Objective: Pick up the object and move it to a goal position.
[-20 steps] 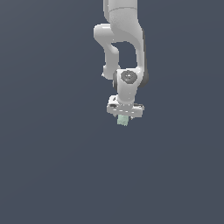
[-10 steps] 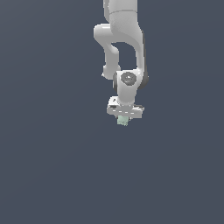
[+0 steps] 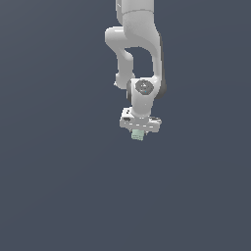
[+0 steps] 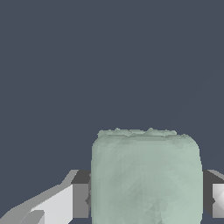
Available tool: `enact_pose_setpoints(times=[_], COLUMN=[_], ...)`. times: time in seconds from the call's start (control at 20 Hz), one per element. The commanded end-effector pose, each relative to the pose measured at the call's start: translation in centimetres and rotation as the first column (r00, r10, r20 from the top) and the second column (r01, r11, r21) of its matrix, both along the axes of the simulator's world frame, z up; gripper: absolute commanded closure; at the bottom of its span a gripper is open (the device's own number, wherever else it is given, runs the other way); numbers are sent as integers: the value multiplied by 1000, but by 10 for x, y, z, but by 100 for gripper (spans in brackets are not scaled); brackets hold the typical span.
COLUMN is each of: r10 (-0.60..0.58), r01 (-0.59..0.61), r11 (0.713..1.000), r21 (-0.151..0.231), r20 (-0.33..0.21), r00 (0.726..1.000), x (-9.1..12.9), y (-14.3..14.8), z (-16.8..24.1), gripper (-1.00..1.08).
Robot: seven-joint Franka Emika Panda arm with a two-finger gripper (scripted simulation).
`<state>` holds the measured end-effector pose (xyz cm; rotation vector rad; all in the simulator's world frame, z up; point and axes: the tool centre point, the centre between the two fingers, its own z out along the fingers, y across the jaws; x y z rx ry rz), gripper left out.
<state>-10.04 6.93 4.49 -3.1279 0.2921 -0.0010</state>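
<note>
The object (image 3: 138,135) is a small pale mint-green block that sticks out just below the white gripper's bar in the exterior view. In the wrist view the object (image 4: 146,177) fills the space between the two fingers, with a slightly ridged upper edge. My gripper (image 3: 138,132) is shut on it, one finger (image 4: 65,203) pressed against one side and the other finger (image 4: 214,197) against the opposite side. The arm hangs down from the top of the exterior view with the hand pointing down.
A plain dark grey-blue surface (image 3: 59,186) fills the rest of both views. No other objects show.
</note>
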Motion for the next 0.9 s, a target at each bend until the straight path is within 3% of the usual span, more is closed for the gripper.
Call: enact_pose_setpoints(times=[0.0,0.4,0.85], r10=[0,0,0], r01=[0,0,0], r11=[1000,1000,1000], r21=[0,0,0], r20=[1,0,0], r00=[1000,1000,1000], x=[1,7,19], y=[0,2,5], z=[6,50,134], gripper=[108,108,108])
